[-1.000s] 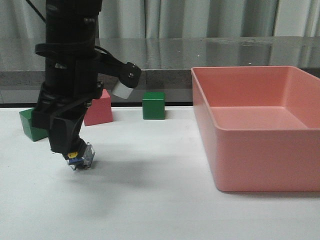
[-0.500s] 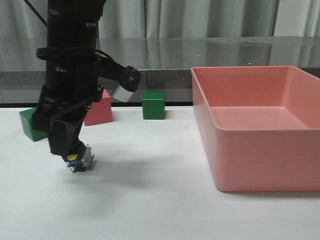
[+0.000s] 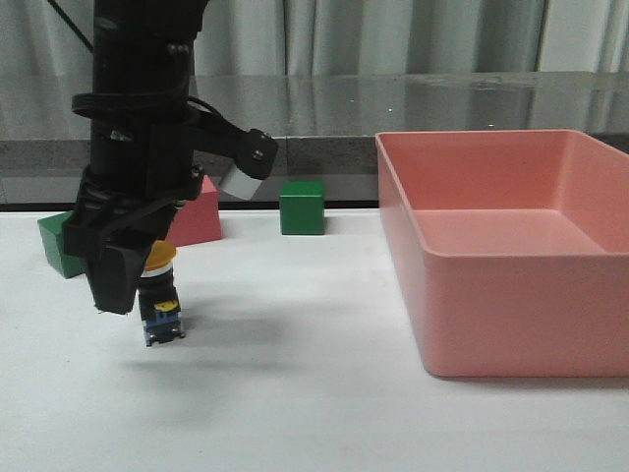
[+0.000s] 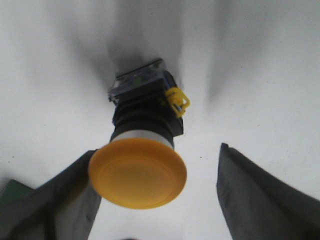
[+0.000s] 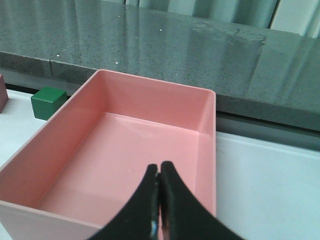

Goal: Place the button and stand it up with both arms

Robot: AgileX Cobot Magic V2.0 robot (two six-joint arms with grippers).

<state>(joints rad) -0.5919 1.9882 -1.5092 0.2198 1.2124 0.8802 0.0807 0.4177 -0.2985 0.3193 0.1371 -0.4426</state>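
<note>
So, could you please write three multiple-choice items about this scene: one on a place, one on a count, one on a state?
1. Where is the button?
A. inside the pink bin
B. on the white table, at the left end effector
C. on top of a green cube

2. How many green cubes show in the front view?
A. two
B. four
C. none

3. How are the left end effector's fingers?
A. spread apart, on either side of the button
B. closed together
C. out of view

Answers:
1 B: it stands on its base on the table, outside the pink bin.
2 A: one green cube is near the middle and another is behind the arm.
3 A: the left wrist view shows a wide gap between them.
</note>
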